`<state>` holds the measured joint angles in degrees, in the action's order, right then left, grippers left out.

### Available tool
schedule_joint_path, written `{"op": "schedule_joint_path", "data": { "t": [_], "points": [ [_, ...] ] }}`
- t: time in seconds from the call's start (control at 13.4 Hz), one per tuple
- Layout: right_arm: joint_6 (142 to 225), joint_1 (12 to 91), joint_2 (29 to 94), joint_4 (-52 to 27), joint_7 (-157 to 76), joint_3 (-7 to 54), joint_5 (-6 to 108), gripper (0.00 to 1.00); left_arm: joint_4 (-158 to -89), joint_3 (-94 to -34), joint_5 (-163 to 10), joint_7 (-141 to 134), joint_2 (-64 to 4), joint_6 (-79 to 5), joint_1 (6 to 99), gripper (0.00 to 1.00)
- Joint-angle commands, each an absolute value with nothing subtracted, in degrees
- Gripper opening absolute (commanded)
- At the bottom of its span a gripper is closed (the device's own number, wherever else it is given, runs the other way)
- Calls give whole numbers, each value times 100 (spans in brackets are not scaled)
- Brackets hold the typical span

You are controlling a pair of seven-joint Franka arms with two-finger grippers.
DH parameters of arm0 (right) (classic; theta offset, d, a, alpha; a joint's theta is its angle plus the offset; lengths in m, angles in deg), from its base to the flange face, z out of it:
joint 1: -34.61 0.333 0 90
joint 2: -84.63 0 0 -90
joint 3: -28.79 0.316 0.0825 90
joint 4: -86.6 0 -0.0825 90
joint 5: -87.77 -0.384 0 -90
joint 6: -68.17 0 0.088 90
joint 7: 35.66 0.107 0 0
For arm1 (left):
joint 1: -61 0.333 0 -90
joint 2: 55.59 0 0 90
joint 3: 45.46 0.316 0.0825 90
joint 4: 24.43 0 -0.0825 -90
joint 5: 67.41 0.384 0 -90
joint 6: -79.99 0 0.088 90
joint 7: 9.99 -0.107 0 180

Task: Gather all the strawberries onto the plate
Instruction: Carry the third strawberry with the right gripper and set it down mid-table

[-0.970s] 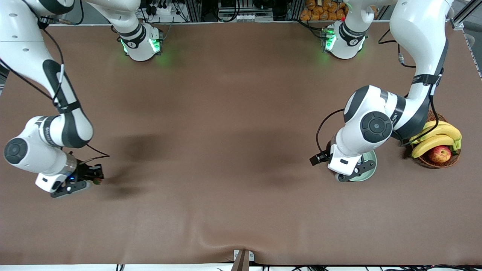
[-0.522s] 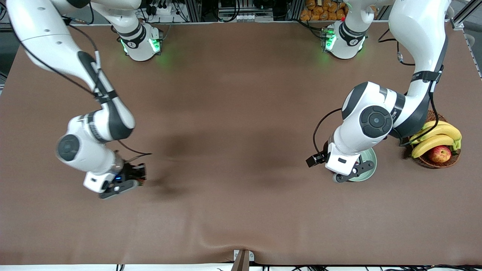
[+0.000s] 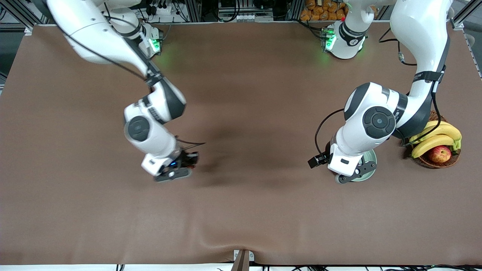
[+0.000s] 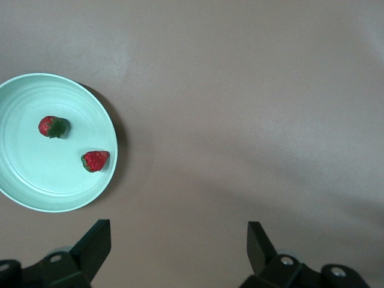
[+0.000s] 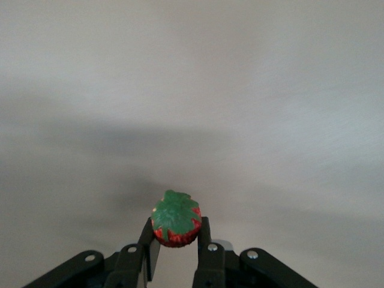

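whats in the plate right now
Two strawberries lie apart in the plate, per the left wrist view. From the front, the left hand covers most of it. The third strawberry is in the right hand.

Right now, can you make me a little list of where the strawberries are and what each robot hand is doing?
Strawberries in plate: two strawberries lie apart in the mint-green plate
Third strawberry: pinched in the right gripper, leafy top showing
Right gripper: shut on that strawberry, up over bare brown table, mid-table
Left gripper: open, holding nothing, over the plate's edge
Plate: toward the left arm's end, beside the wicker basket with bananas and an apple
Still to do: one berry not yet in the plate
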<state>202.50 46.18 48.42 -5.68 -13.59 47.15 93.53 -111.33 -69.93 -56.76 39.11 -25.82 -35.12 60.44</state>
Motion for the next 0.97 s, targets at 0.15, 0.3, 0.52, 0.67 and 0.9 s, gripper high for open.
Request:
{"op": "schedule_joint_path", "data": {
  "t": [0.15,0.3,0.52,0.67,0.9],
  "points": [
    [20265,5664,4377,107,386,4637,9427,0,-11100,-7024,-5581,3975,-2509,-3497,6082,100],
    [20448,6086,4114,335,1036,4602,9436,0,-11126,-7024,-5581,3993,-2509,-3454,6082,100],
    [20730,7060,3614,800,2030,4078,9462,0,-11179,-7024,-5581,4019,-2474,-3445,6082,100],
    [20731,7677,3166,1327,2671,3680,9454,0,-11249,-7024,-5589,4019,-2474,-3445,6100,100],
    [20748,7943,2734,1812,3245,3670,9454,0,-11311,-7024,-5589,4002,-2413,-3445,6100,100]
  ]
}}
